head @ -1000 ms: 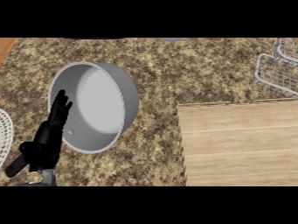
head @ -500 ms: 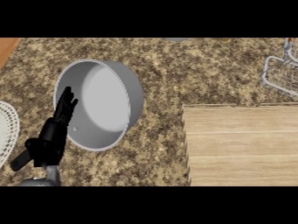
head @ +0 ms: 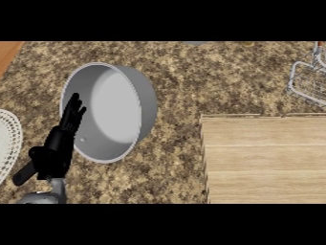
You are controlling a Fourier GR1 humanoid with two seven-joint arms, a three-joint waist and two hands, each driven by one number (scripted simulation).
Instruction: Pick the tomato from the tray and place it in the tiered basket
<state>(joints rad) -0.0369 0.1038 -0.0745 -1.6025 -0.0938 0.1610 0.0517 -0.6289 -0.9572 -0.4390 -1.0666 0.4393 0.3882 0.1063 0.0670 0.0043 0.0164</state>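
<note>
saw left hand (head: 52,155) near left, at grey pan (head: 147,103) rim, fingers (head: 72,112) straight, close together, holding nothing; parked clear of work side, i judged. right hand out of view. no tomato visible; wooden tray (head: 275,158) near right, tiered basket (head: 319,83) far right.
</note>
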